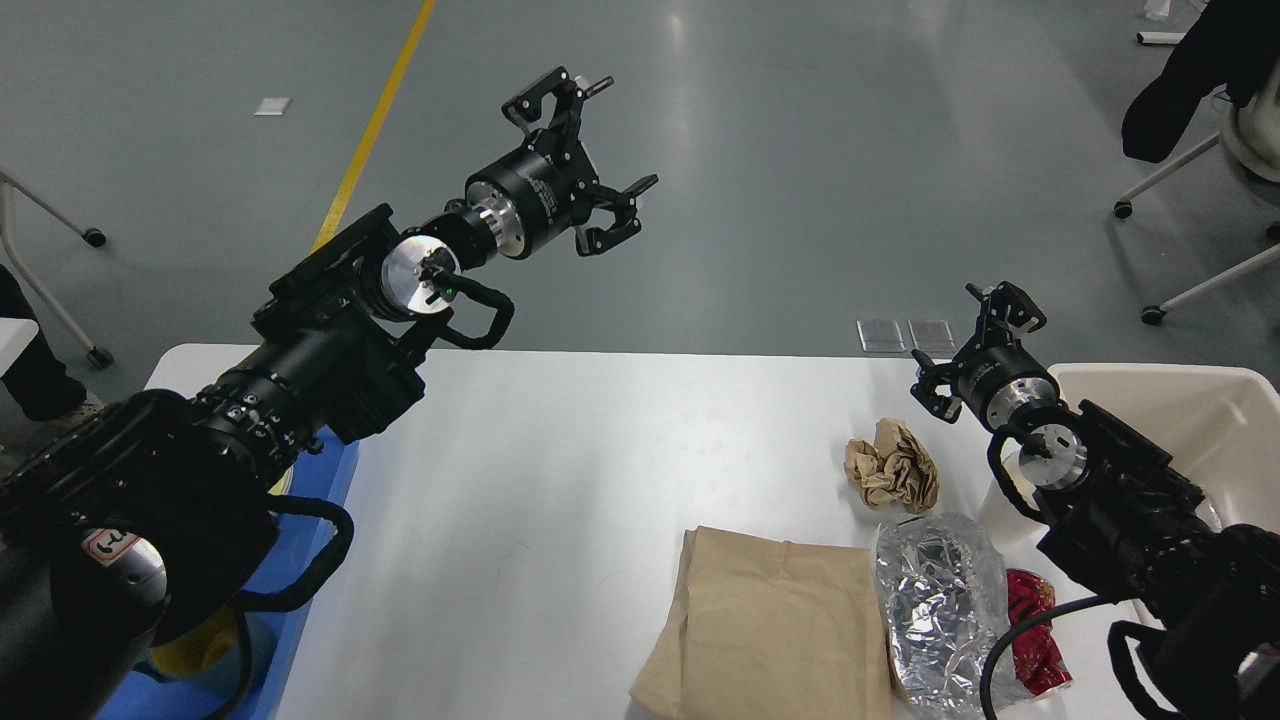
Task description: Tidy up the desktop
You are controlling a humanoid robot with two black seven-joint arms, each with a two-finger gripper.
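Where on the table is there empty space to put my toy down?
The big bare patch on the desktop lies between the blue tray and the paper bag. It's crowded on the right: crumpled paper, foil, red wrapper and bin.
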